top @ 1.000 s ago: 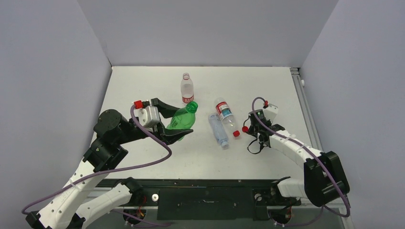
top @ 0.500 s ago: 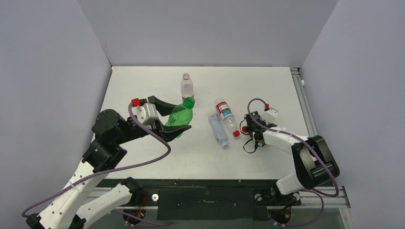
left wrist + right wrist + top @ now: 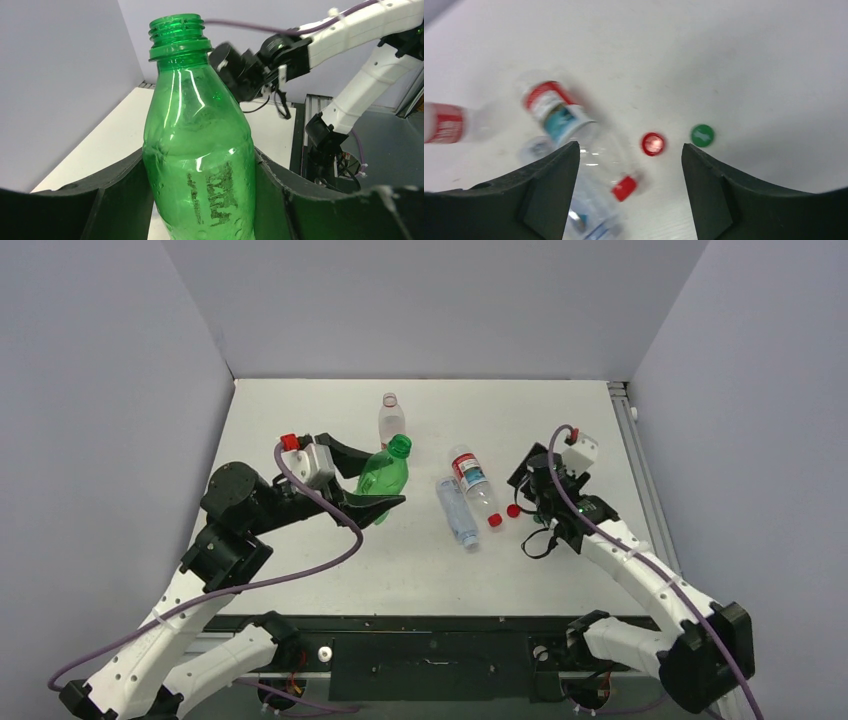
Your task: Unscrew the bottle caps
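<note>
While left end effector (image 3: 381, 483) clamps tilted green bottle (image 3: 384, 470), right end effector (image 3: 629, 154) hovers agape, empty.

No text legible: red label (image 3: 555, 111) on clear bottle (image 3: 474, 483) blurred; green bottle (image 3: 200, 165) bears faint marks, possibly lettering.

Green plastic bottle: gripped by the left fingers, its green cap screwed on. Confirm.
Not right. The green plastic bottle is gripped by the left fingers, but its cap is off: the left wrist view shows a bare threaded neck.
</note>
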Tool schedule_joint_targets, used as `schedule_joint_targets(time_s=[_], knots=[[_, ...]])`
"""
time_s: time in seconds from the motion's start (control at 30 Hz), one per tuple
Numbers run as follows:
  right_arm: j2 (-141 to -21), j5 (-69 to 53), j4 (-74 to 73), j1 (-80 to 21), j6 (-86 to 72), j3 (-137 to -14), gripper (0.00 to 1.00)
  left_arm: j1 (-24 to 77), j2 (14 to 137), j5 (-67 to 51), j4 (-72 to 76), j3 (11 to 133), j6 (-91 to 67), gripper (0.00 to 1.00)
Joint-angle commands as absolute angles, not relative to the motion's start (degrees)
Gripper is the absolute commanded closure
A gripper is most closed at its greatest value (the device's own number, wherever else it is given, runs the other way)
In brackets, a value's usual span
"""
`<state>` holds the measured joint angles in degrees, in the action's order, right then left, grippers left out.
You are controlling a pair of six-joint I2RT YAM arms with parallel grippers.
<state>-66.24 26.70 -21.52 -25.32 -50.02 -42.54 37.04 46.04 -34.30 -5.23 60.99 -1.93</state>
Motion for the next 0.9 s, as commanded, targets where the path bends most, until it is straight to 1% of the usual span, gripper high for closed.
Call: schedule_joint_targets(time_s=[0.0, 0.07, 0.13, 0.23, 0.3, 0.4, 0.47, 0.63, 0.67, 0.73, 0.77, 0.8, 0.83, 0.87], knots=[[-58.6, 22.9, -23.3, -32.1, -40.2, -56.8, 0.23, 36.4, 46.1, -33.3, 2.1, 60.7, -5.0, 1.00], [-58.3, 18.2, -22.9, -35.8, -36.2, -67.4, 0.20, 36.2, 46.3, -33.0, 3.0, 60.1, -5.7, 1.00], [-59.3, 13.0, -21.6, -39.6, -32.8, -74.9, 0.19, 36.2, 46.7, -32.6, 3.8, 59.8, -6.7, 1.00], [-61.8, 2.7, -18.1, -44.3, -31.0, -82.4, 0.18, 36.0, 47.1, -32.1, 4.6, 59.1, -8.2, 1.00], [-64.0, -1.9, -16.0, -47.7, -29.9, -87.1, 0.18, 36.0, 47.1, -32.6, 5.0, 58.7, -8.6, 1.00], [-69.0, -4.5, -17.8, -52.0, -26.7, -95.1, 0.17, 35.9, 47.0, -33.4, 5.4, 58.4, -9.0, 1.00], [-71.7, -5.1, -19.4, -54.5, -25.1, -98.0, 0.17, 35.9, 46.8, -34.3, 5.7, 58.4, -8.8, 1.00], [-75.1, -5.3, -20.6, -57.9, -23.5, -99.6, 0.17, 35.9, 46.2, -35.3, 5.9, 58.7, -8.4, 1.00], [-75.4, -5.2, -20.5, -58.1, -23.5, -99.5, 0.18, 35.9, 46.0, -35.4, 5.8, 58.7, -8.3, 1.00], [-75.9, -5.3, -20.2, -58.9, -23.5, -99.5, 0.23, 35.9, 45.8, -35.7, 5.4, 58.7, -8.0, 1.00], [-76.1, -5.3, -20.0, -59.2, -23.4, -99.6, 0.30, 35.9, 45.7, -35.7, 5.2, 58.6, -7.9, 1.00], [-76.4, -5.3, -20.0, -59.5, -23.4, -99.7, 0.33, 35.9, 45.6, -35.9, 5.2, 58.6, -7.7, 1.00], [-76.5, -5.2, -20.1, -59.7, -23.3, -99.8, 0.42, 35.9, 45.6, -36.0, 5.1, 58.5, -7.6, 1.00], [-76.6, -4.9, -20.2, -59.9, -23.3, -99.8, 0.47, 35.9, 45.5, -35.9, 5.0, 58.5, -7.5, 1.00]])
